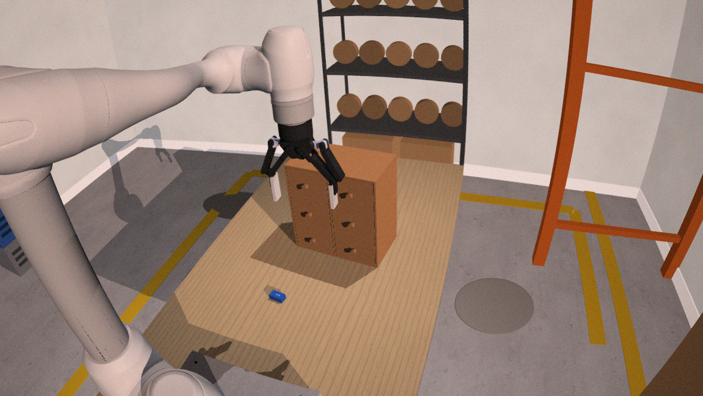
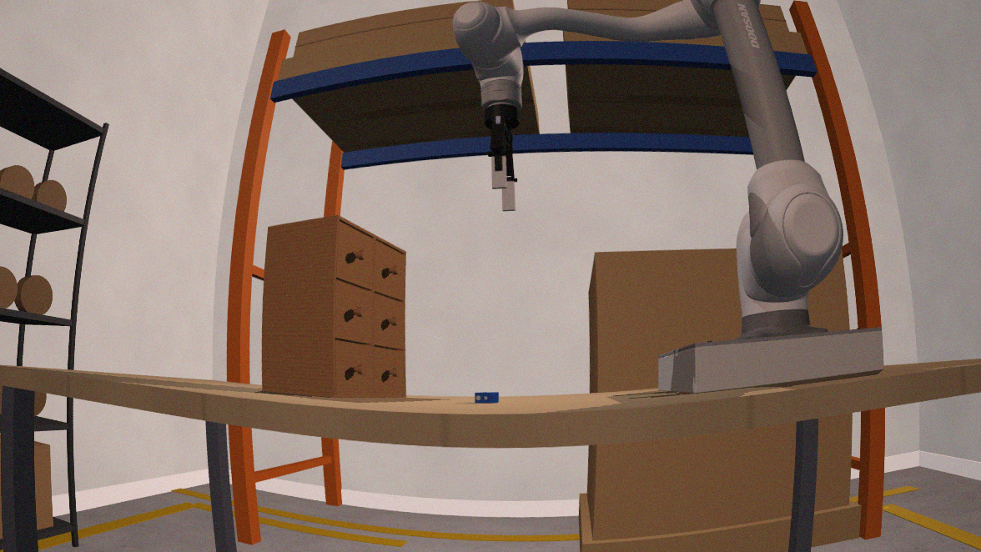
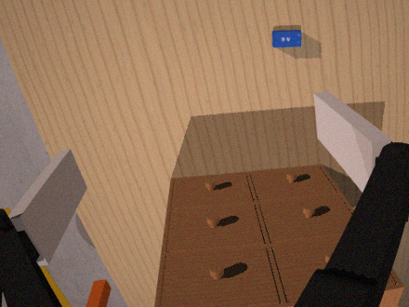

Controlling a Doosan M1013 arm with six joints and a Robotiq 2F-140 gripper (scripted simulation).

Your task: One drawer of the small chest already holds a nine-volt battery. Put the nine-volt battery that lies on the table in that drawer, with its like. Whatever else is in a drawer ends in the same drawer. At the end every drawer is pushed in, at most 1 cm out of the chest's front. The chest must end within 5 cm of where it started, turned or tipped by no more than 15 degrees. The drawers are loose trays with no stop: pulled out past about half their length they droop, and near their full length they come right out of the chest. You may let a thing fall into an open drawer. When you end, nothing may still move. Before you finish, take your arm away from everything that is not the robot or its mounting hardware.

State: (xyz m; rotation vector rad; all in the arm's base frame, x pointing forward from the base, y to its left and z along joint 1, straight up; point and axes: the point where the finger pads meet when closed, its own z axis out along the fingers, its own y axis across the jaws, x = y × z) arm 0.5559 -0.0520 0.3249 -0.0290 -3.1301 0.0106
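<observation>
The small wooden chest (image 1: 344, 206) stands on the table with two columns of three drawers, all pushed in, each with a knob. It also shows in the exterior view (image 2: 334, 308) and the wrist view (image 3: 260, 241). The blue nine-volt battery (image 1: 277, 295) lies flat on the table in front of the chest, a short way off; it also shows in the exterior view (image 2: 485, 397) and the wrist view (image 3: 286, 38). My gripper (image 1: 303, 195) (image 2: 504, 195) is open and empty. It hangs high above the table, in front of the chest and above its top. The drawers' contents are hidden.
The arm's grey base (image 2: 768, 359) sits at the table's near end. A black shelf rack with round logs (image 1: 396, 73) stands behind the table. An orange rack frame (image 1: 565, 133) stands to the right. Large cardboard boxes (image 2: 659, 383) stand beyond the table.
</observation>
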